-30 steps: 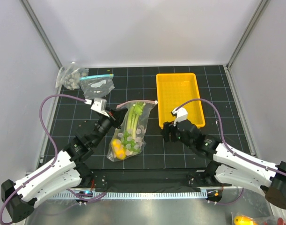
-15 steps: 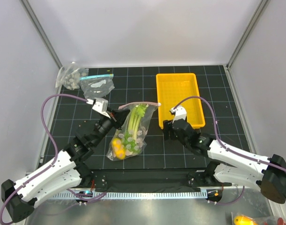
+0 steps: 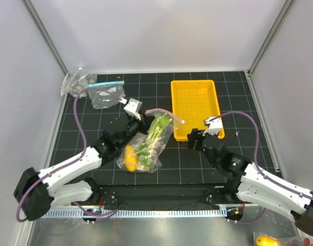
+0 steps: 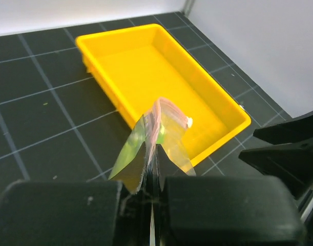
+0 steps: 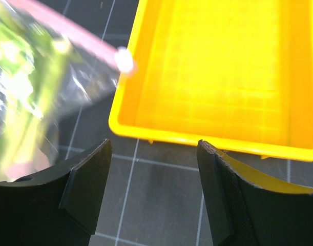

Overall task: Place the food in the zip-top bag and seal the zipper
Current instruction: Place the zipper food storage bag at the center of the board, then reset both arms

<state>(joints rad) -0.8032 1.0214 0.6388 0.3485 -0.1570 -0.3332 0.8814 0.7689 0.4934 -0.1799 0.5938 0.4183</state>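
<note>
The zip-top bag [image 3: 146, 146] lies at the table's middle, holding the leek [image 3: 159, 127], the lemon [image 3: 130, 160] and the grapes [image 3: 144, 152]. Its pink zipper [image 3: 166, 114] runs from my left gripper [image 3: 141, 116] to a white end over the yellow tray's corner. In the left wrist view my left gripper [image 4: 153, 171] is shut on the zipper [image 4: 159, 123], with bag film folded at both sides. My right gripper [image 3: 195, 138] stands open just right of the bag. In its own view my right gripper [image 5: 153, 154] frames bare mat, with the bag [image 5: 38, 87] and zipper [image 5: 69, 25] at upper left.
A yellow tray [image 3: 194, 89] sits at the back right, its near rim [image 5: 197, 138] just beyond my right fingers. Two other clear bags, one bunched [image 3: 77, 84] and one with a light-blue strip [image 3: 107, 92], lie at the back left. Walls close in the table's sides.
My left gripper has moved right and farther away with the zipper, swinging the bag's mouth toward the tray. My right arm has drawn back to the right, its jaws still open.
</note>
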